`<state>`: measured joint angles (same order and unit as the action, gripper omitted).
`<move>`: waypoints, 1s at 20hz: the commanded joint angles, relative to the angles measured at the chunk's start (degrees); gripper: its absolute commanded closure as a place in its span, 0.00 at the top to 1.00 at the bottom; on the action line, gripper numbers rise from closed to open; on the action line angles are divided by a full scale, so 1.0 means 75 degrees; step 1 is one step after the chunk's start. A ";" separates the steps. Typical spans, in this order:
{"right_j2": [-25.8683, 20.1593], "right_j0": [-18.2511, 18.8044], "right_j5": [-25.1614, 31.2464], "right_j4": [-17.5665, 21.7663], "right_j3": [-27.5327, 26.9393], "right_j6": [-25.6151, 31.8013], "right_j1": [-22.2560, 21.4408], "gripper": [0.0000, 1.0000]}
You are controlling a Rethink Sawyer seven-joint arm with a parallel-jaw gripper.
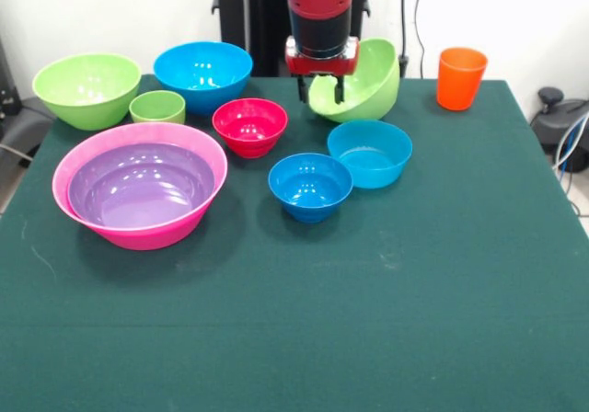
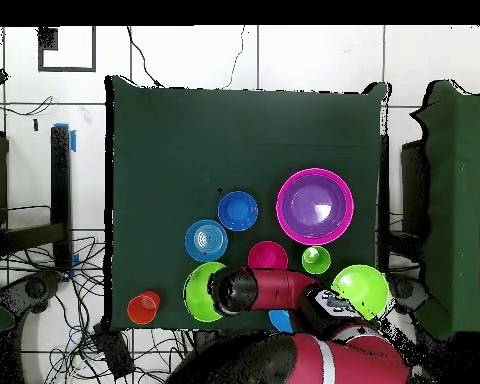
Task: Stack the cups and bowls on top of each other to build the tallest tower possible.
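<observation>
Rim-pinch was the grip in use: the tool (image 1: 324, 90) was closed on the near edge of a lime-green bowl (image 1: 368, 83), which hung tilted at the far side of the surface (image 1: 386, 302), beside the orange cup (image 1: 460, 77). Doing this step well probably meant lifting it clear of the teal bowl (image 1: 370, 154), levelling it, then centring it over its base before release.
</observation>
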<state>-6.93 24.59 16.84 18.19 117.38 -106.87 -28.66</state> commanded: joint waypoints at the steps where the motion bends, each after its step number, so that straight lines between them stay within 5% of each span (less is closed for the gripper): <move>1: -0.0662 -0.0085 0.0249 0.0109 0.0239 -0.0303 -0.0687 1.00; 6: -0.0619 -0.0150 0.0518 0.0011 0.0458 -0.0347 -0.1118 1.00; 20: -0.0445 -0.0455 0.0063 0.0017 0.0271 -0.0676 -0.0611 1.00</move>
<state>-7.31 23.29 17.27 18.22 119.11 -106.87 -36.73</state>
